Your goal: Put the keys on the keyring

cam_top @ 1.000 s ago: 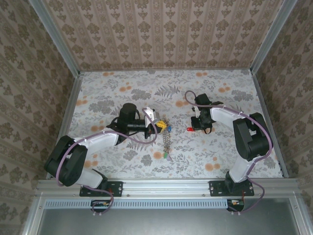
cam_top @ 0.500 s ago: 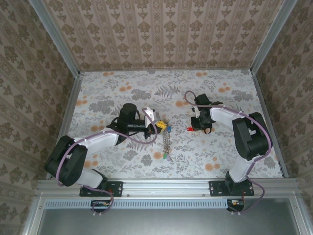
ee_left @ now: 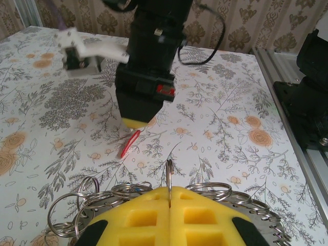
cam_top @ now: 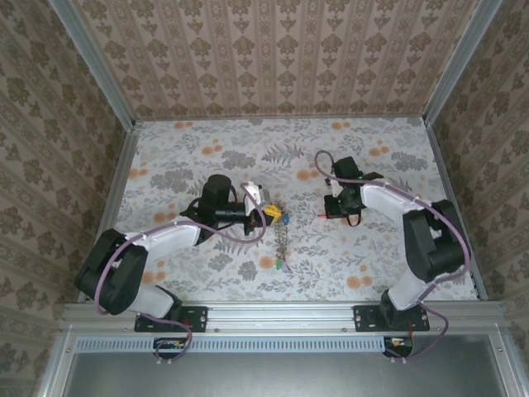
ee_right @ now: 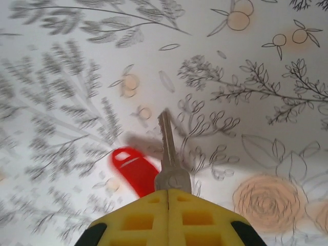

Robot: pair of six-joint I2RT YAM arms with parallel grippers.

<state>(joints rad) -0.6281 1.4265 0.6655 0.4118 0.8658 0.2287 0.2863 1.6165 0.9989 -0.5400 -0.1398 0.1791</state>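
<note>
Left tool [ee_left: 169, 193]: yellow pads pressed flat together with no gap, pinching one thin wire loop that stands on edge between them at the bottom centre of the left wrist view

Right tool [ee_right: 168, 193]: yellow pads fully closed at the bottom centre of the right wrist view, clamped on the rounded head of a small silver metal key with a red oblong plastic tag [ee_right: 166, 146]

Key direction: the blade points straight away from the right tool, up the frame and leaning slightly left; its long axis runs nearly vertical in the right wrist view

Red tag [ee_right: 134, 171]: just left of the key's head, slanting toward the upper left; in the left wrist view it hangs below the right tool's yellow tip, left of centre

Key contact: whether the blade touches the surface cannot be told, as that view is blurred

Large thin keyring strung with grey-brown metal keys [cam_top: 282, 238]: in the centre of the top view, trailing from the left tool down toward the lower edge, long axis near vertical; a blue tag at its upper end, a green one at its lower end

Keyring up close: wire loops and toothed keys fan out left and right along the bottom of the left wrist view

Spacing: the right tool sits right of centre in the top view, apart from the keyring

Floral-patterned white surface [cam_top: 372, 265]: lies below the hanging keyring
</note>
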